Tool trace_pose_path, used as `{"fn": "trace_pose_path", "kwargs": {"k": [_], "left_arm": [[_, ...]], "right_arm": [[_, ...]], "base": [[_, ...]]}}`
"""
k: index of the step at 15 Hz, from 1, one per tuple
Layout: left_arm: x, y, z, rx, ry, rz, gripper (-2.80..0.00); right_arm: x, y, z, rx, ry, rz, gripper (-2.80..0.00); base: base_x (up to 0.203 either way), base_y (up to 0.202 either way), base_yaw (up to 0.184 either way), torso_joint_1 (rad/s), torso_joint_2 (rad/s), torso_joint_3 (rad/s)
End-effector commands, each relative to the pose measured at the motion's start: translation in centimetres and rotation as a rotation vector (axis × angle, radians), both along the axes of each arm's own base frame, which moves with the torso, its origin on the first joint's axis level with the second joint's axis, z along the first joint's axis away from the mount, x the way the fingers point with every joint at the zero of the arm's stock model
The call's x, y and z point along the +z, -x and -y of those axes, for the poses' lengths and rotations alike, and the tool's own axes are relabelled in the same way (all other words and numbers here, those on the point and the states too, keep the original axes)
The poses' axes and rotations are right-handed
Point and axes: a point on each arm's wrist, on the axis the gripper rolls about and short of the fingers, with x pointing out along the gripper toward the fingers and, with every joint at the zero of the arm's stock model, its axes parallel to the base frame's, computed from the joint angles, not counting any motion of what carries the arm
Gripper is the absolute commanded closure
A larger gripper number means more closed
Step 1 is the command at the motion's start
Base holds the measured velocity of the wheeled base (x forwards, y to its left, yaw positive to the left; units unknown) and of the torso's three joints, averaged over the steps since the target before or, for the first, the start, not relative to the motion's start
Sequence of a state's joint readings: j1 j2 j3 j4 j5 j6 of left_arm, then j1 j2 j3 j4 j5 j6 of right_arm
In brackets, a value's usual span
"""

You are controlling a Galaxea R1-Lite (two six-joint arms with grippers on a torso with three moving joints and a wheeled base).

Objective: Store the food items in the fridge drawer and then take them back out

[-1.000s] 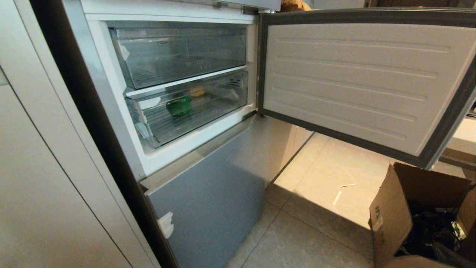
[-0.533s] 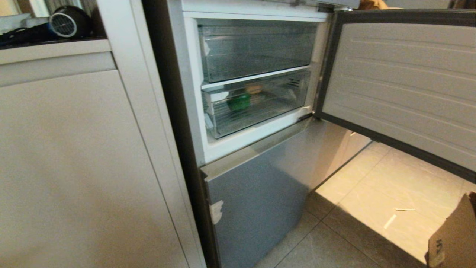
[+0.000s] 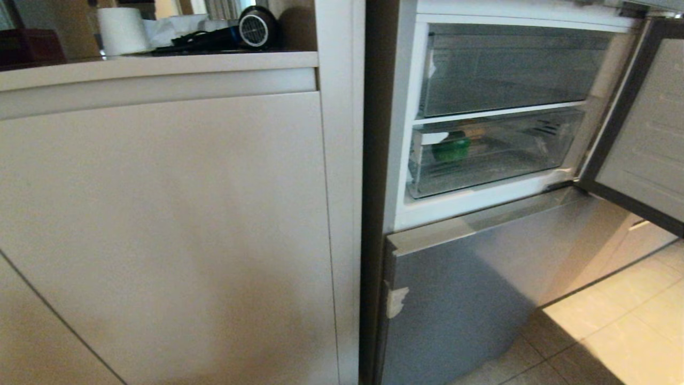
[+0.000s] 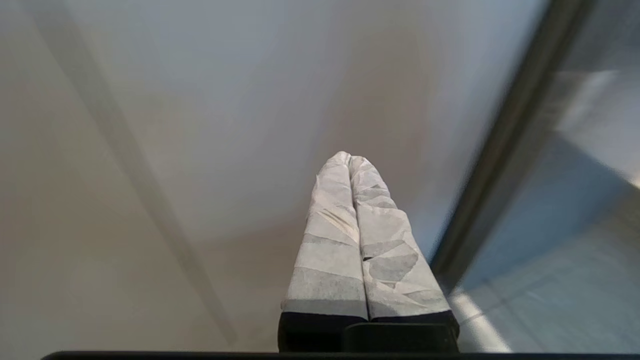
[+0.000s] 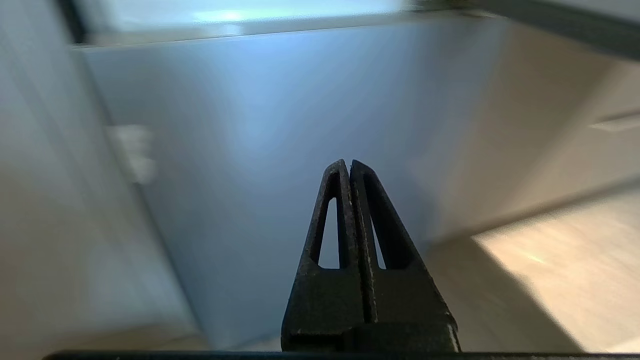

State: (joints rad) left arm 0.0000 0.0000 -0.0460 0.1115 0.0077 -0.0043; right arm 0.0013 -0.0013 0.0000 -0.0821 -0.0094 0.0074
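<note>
My left gripper (image 4: 350,157) has its jaws pressed flat together, nothing in them. The fingers (image 4: 330,250) are wrapped in white tape. It points at a pale cabinet front (image 4: 150,125), w/ a dark gap beside it. My right gripper (image 5: 348,164) is the same: black jaws tight together, holding nothing. It points at the low blue-grey panel (image 5: 260,150), and the tan floor (image 5: 560,270) is off to one side.

In the head view I see no arms. The fridge door (image 3: 649,133) hangs open on the right. Inside are 2 clear bins, one over the other. The top bin (image 3: 507,69) looks bare. The fridge drawer (image 3: 497,155) is the lower bin, pushed in. The green pepper (image 3: 451,149) sits in it near the left end. The tan lump (image 3: 473,131) is just behind the pepper, blurry, so I can't tell if they touch. Below is the blue-grey panel w/ a white tape scrap (image 3: 396,300) at its edge. Left of the fridge is a big cream cabinet. On the table (image 3: 160,61) above it sit a white roll (image 3: 122,31) and a black round thing (image 3: 256,27).
</note>
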Motion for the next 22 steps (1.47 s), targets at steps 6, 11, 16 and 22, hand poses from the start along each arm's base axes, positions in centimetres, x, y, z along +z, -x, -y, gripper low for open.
{"fn": "trace_pose_path", "kwargs": {"k": [6,11,16,22], "left_arm": [[0.0,0.0,0.0,0.0,0.0,-0.002,0.0],[0.0,0.0,0.0,0.0,0.0,0.0,0.0],[0.0,0.0,0.0,0.0,0.0,0.0,0.0],[0.0,0.0,0.0,0.0,0.0,0.0,0.0]], "right_arm": [[-0.5,-0.2,0.0,0.0,0.033,-0.015,0.0],[7.8,-0.8,-0.2,0.078,0.001,-0.009,0.0],[14.3,-9.4,-0.8,0.347,-0.066,-0.18,0.0],[14.5,-20.9,-1.2,0.45,-0.063,-0.16,-2.8]], "base": [[0.001,-0.005,0.088,0.0,0.0,0.002],[0.0,0.0,0.0,0.0,0.0,0.0],[0.0,0.0,0.0,0.0,0.0,0.0],[0.0,0.0,0.0,0.0,0.0,0.0]]}}
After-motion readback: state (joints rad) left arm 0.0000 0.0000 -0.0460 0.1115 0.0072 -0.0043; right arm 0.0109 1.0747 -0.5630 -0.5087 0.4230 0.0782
